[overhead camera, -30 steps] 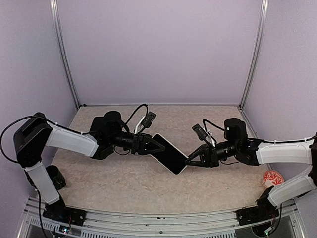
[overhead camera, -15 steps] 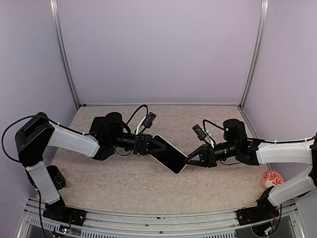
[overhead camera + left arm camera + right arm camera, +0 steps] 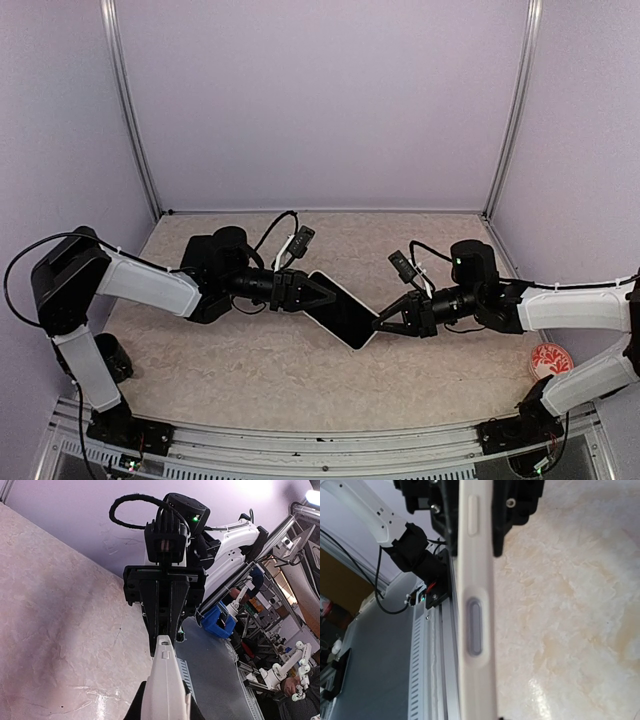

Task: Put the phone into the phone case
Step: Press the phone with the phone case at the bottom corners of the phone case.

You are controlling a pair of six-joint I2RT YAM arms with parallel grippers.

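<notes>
Above the surface (image 3: 250,375), left end effector (image 3: 318,293) and right end effector (image 3: 385,325) both clamp the phone case (image 3: 475,605). We judge phone (image 3: 340,308) seated, nearly done.

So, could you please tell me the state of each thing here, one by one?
Phone case: gripped at both ends, between the arms.
Phone: dark face up, seemingly seated inside the case.
Left end effector: shut on the case.
Right end effector: shut on the case.
Red-and-white disc: lying untouched near the right arm.
</notes>
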